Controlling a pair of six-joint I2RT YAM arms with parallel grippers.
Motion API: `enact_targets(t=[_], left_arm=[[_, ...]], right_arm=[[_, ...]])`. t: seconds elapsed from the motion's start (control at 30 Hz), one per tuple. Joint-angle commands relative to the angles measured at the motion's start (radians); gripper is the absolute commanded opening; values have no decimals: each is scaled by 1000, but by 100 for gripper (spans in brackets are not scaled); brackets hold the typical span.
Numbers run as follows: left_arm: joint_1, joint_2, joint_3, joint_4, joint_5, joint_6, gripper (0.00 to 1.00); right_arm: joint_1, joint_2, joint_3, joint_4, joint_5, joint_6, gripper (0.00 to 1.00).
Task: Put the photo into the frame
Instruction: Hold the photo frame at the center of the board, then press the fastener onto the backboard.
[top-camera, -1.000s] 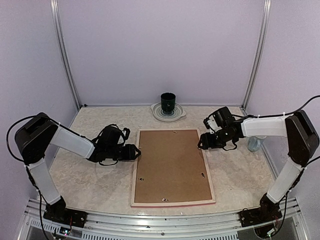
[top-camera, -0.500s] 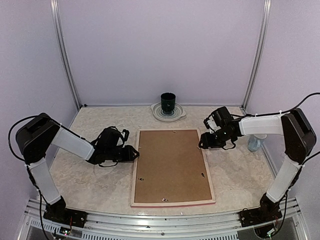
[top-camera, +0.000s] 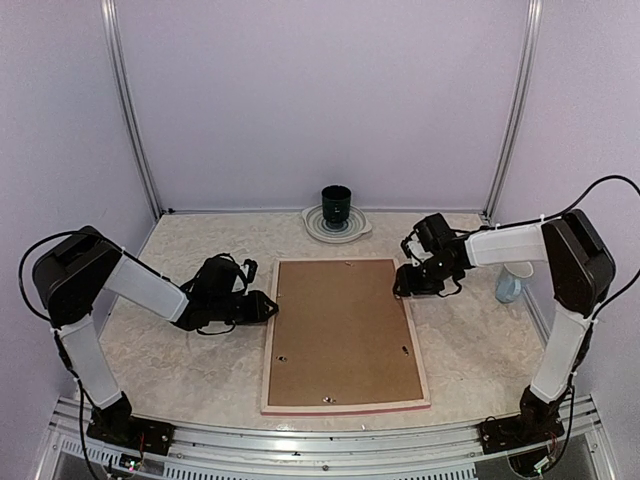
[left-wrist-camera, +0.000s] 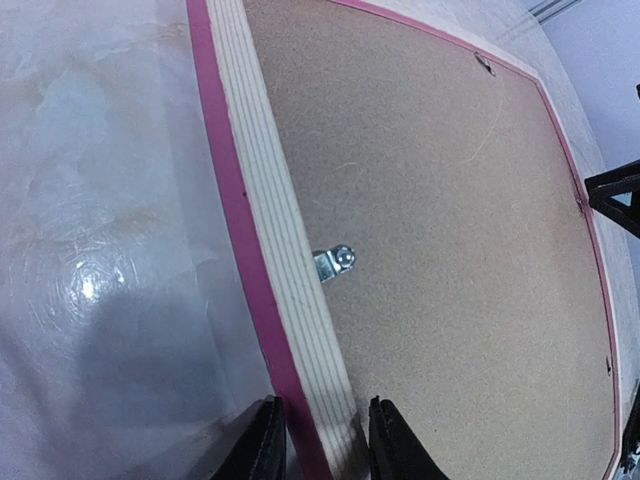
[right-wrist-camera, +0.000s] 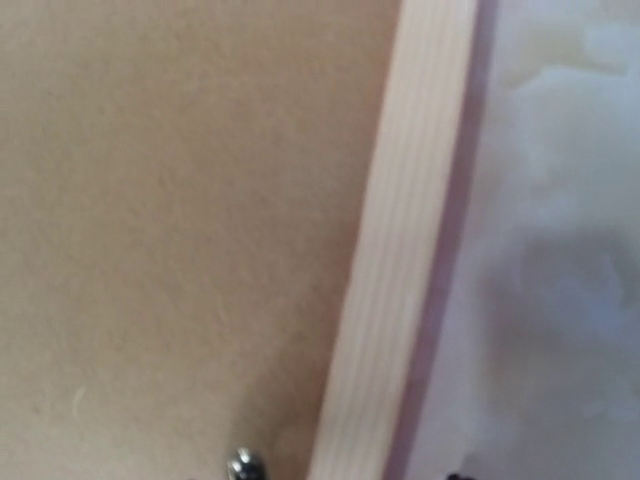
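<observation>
Lying face down in the middle of the table (top-camera: 180, 370), the one frame (top-camera: 345, 408) shows its pale wood back and a thin pink edge, with one brown backing board (top-camera: 345, 330) filling it. The photo shows in no view; whether it lies under the board cannot be told. Six small metal clips (top-camera: 405, 350) sit on the board, two each near the left and right sides, one each near the far and near sides. Of the two grippers, the left gripper (top-camera: 268, 305) has its fingers (left-wrist-camera: 262, 445) narrowly parted and pressed to either side of the left rim, gripping it. The right gripper (top-camera: 400, 288) is at the right rim near the far corner; its wrist view is blurred and cuts its fingers off, so any hold cannot be told. At the back stands one dark cup (top-camera: 336, 200) on one plate (top-camera: 312, 225); a pale cup (top-camera: 508, 285) stands beside the right arm
</observation>
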Motion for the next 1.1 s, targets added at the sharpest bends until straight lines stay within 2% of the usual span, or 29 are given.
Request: enact_targets(t=[0.0, 0.23, 1.07], left_arm=[[11, 34, -4, -49, -2, 10, 30], [18, 33, -4, -49, 2, 12, 30], [24, 39, -1, -49, 8, 9, 30]], right_arm=[[-8, 27, 39, -5, -5, 7, 52], [-8, 47, 59, -23, 5, 0, 47], [-7, 61, 31, -26, -15, -17, 42]])
